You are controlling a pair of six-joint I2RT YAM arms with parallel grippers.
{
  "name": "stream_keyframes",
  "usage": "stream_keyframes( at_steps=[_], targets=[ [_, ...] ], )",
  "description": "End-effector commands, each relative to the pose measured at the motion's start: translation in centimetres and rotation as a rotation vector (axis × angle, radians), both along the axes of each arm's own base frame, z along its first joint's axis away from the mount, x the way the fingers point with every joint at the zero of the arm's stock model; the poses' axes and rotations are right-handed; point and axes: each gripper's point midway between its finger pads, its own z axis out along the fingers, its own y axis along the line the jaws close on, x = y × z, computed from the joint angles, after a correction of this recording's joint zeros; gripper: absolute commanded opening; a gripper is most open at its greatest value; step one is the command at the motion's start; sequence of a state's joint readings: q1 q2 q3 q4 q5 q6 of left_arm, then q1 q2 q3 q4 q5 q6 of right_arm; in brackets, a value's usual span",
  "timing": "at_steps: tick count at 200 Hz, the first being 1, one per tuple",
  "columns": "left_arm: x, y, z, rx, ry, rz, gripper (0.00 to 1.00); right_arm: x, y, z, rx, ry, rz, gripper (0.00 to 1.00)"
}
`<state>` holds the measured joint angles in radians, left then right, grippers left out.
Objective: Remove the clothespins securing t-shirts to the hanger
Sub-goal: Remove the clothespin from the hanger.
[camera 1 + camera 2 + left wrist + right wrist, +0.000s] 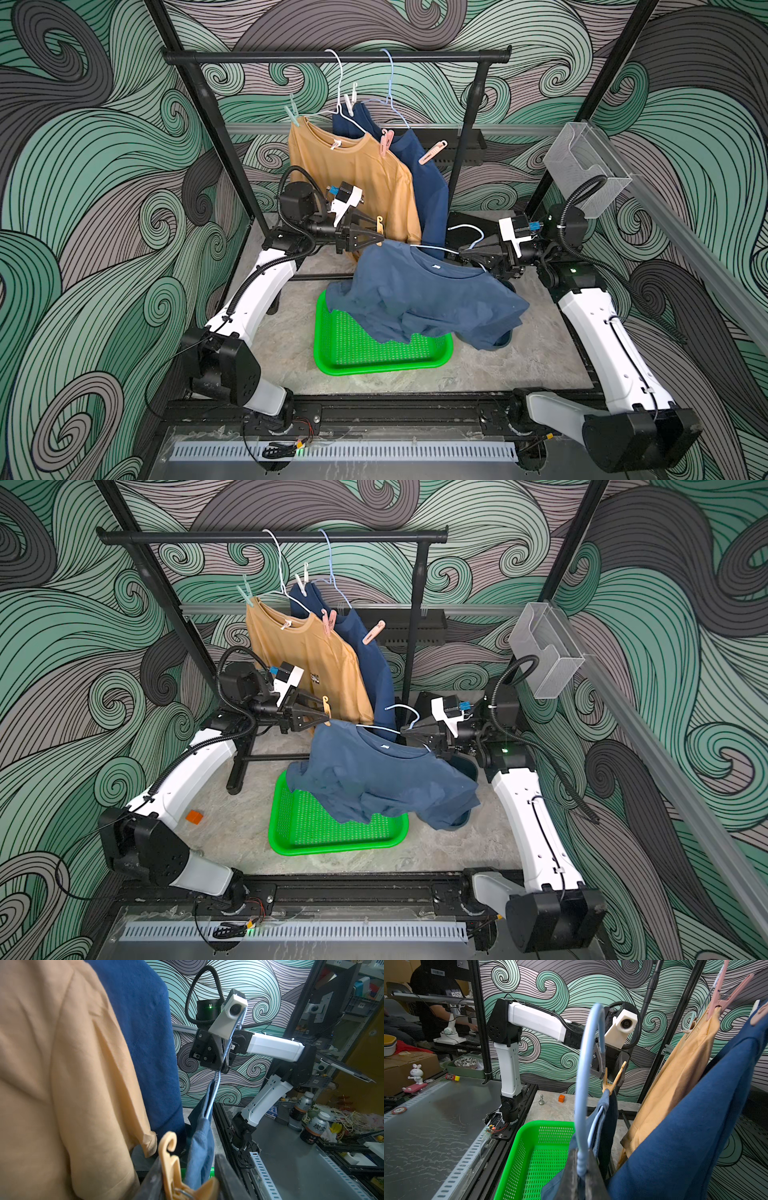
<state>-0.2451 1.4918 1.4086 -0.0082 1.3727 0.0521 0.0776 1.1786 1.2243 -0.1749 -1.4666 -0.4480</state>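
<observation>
**Orange pin between open jaws, blue shirt ready to slip**

The left end effector (381,237) has its jaws open around the handles of the orange clothespin (612,1080). That pin clips the shoulder of the medium blue t-shirt (424,299) to the light blue hanger (579,1105). The right end effector (581,1176) is closed on the hanger's neck, holding it above the green basket (365,353). The jaws seem to sit near the handle tips, so the pin could skid out and spring away. If its mouth opens too little, pulling would drag cloth and twist the thin wire in the right grip. Once unpinned, the sagging shirt may slide onto the table (519,353).
</observation>
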Motion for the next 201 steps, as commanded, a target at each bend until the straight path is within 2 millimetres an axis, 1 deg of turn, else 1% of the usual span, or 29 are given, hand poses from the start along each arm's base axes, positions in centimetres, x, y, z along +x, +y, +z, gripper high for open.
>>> stream_keyframes(
  at_steps=[1, 13, 21, 33, 61, 79, 105, 125, 157, 201],
  targets=[
    [-0.7, -0.1, 1.4, -0.010, -0.024, -0.031, 0.41, -0.4, 0.1, 1.0, 0.007, -0.037, 0.024, 0.00],
    [-0.7, -0.1, 1.5, -0.011, -0.027, -0.032, 0.45, -0.4, 0.1, 0.9, 0.007, -0.033, 0.022, 0.00],
    [-0.8, -0.1, 1.5, -0.011, -0.031, -0.032, 0.45, -0.3, 0.1, 0.8, 0.006, -0.031, 0.021, 0.00],
    [-0.8, 0.0, 1.6, -0.012, -0.033, -0.031, 0.43, -0.4, 0.1, 0.9, 0.007, -0.035, 0.022, 0.00],
    [-0.6, -0.1, 1.6, -0.011, -0.026, -0.029, 0.36, -0.4, 0.1, 1.0, 0.007, -0.034, 0.022, 0.00],
    [-0.7, -0.1, 1.7, -0.011, -0.029, -0.027, 0.28, -0.3, 0.1, 0.9, 0.006, -0.035, 0.020, 0.00],
    [-0.6, 0.0, 1.8, -0.012, -0.037, -0.020, 0.12, -0.3, 0.1, 1.0, 0.006, -0.034, 0.020, 0.00],
    [-0.6, -0.1, 1.9, -0.012, -0.037, -0.020, 0.06, -0.3, 0.1, 1.0, 0.006, -0.038, 0.019, 0.00],
    [-0.4, -0.1, 1.9, -0.010, -0.036, -0.008, 0.05, -0.3, 0.1, 1.0, 0.005, -0.039, 0.014, 0.00],
    [0.3, -0.1, 1.2, 0.004, -0.027, 0.028, 0.02, -0.2, 0.1, 1.1, 0.003, -0.048, 0.002, 0.00]
  ],
)
